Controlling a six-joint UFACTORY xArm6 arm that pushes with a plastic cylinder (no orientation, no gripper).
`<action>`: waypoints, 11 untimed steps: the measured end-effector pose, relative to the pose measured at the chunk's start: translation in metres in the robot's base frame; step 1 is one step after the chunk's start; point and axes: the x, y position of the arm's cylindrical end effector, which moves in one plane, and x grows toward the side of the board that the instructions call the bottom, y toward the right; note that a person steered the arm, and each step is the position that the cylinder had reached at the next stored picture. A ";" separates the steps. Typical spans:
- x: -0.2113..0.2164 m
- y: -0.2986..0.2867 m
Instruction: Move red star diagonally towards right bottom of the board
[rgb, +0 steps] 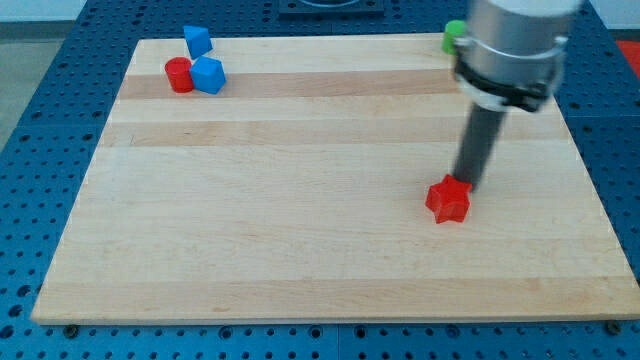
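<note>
The red star (447, 200) lies on the wooden board (300, 240), right of centre and a little below the middle. My tip (467, 184) is at the star's upper right edge, touching or almost touching it. The dark rod rises from there to the grey arm body at the view's top right.
A red cylinder (179, 75) and a blue block (208, 75) sit together near the top left corner, with a second blue block (197, 41) just above them. A green block (455, 36) at the top edge is partly hidden behind the arm.
</note>
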 end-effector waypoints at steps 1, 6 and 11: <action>0.013 0.002; 0.017 -0.079; 0.013 -0.173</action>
